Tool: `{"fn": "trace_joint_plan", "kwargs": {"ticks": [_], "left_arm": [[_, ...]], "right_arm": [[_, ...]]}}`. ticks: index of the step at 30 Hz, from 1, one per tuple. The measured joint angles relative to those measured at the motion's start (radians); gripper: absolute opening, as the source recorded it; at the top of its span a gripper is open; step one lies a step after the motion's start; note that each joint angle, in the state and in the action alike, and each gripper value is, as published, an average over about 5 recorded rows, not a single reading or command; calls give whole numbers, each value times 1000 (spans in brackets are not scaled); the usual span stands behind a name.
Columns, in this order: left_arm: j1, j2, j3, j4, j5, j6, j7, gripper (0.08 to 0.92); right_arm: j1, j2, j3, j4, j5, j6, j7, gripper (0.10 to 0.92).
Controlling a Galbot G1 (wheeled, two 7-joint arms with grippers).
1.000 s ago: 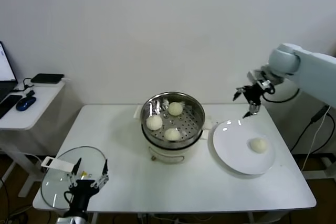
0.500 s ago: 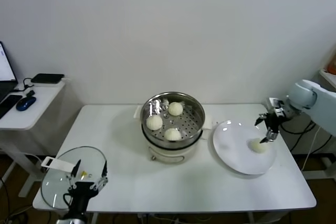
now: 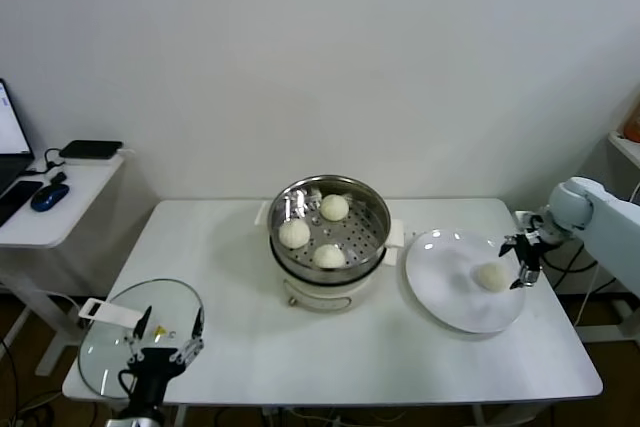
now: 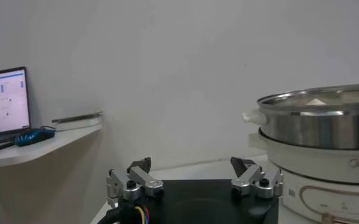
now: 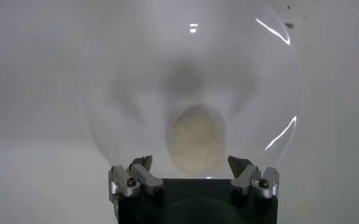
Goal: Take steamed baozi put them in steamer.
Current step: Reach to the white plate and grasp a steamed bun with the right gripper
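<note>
The steel steamer [image 3: 372, 209] stands on its cream cooker base at the table's middle and holds three baozi [image 3: 294, 234], [image 3: 334, 207], [image 3: 328, 256]. A fourth baozi [image 3: 491, 276] lies on the white plate [image 3: 445, 297] at the right. My right gripper [image 3: 522, 263] is open, just to the right of that baozi and low over the plate. In the right wrist view the baozi [image 5: 196, 139] sits just ahead of the gripper [image 5: 191, 165], between the spread jaws. My left gripper [image 3: 167, 335] is open and idle at the front left. The steamer also shows in the left wrist view [image 4: 325, 119].
A round glass lid [image 3: 110, 342] lies at the table's front left, under my left gripper. A side desk [image 3: 60, 202] with a mouse and laptop stands at the far left. The plate reaches close to the table's right edge.
My right gripper has come down from above the plate's far edge to the plate's right side, level with the baozi. The left arm has not moved.
</note>
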Motion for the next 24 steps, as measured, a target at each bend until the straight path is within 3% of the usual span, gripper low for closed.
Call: {"fn": "trace_joint_plan", "kwargs": {"ticks": [24], "left_arm": [[-11,1,-1,15,0,8,1,823]], "right_arm": [[-66,148,91,-186,-106,41,-21,823]]}}
